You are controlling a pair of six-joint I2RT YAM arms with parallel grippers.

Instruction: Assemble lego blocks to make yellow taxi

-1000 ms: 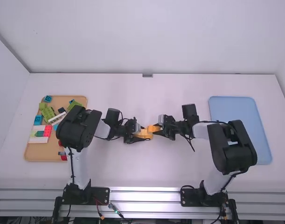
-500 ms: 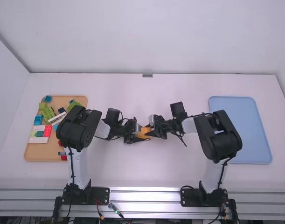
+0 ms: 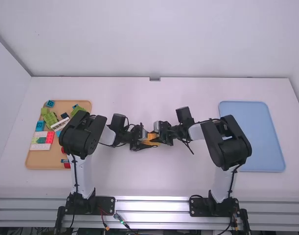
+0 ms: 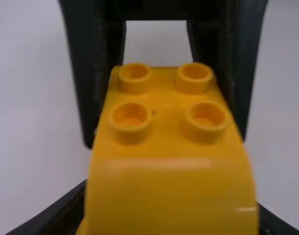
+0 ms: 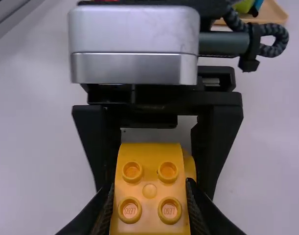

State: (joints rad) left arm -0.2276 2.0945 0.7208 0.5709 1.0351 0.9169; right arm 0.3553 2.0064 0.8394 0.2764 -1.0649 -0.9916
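Right claw [image 5: 150, 186] just scooted in toward the left claw [image 4: 171, 205], pinching the yellow blocks [image 3: 152, 137] lined up between them, roughly midway between the surface's [image 3: 154, 181] side edges.

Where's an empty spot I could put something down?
The table has bare room between the back wall and both arms, and nearer you between their bases. The blue tray looks bare too. It's crowded where the left gripper and right gripper meet at the yellow blocks, and on the brown tray.
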